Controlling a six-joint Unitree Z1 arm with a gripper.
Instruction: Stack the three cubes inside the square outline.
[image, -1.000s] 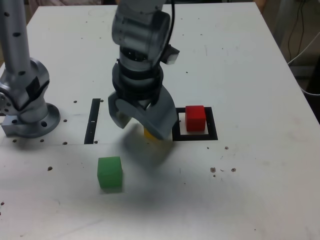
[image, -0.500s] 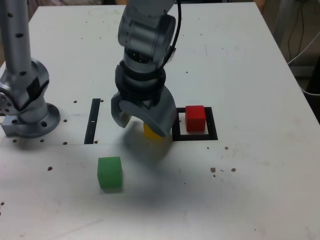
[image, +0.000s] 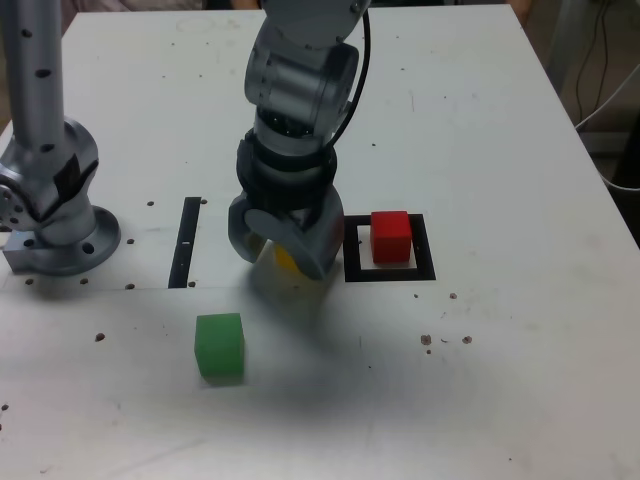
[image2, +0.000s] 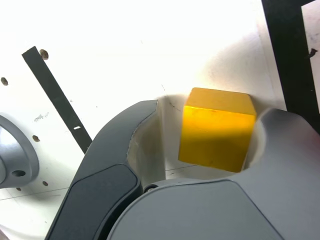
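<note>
Since a second ago the jaws of the gripper (image: 281, 247) have drawn much closer together around the yellow cube (image2: 216, 128), which sits low on the table (image: 520, 330) just left of the square outline (image: 427, 271) in the exterior view. In the wrist view one finger presses against one side of the yellow cube, while a sliver of gap shows on the other side — so the jaws are partly closed about it, and whether they truly grip it I cannot tell. The red cube (image: 390, 236) stands inside the outline, on its white centre. The green cube (image: 219, 346) lies alone nearer the camera, well apart on the exterior view's left. A thin black strip (image: 186, 242) runs left of the gripper — beyond it stands the arm's grey base (image: 55, 215).
</note>
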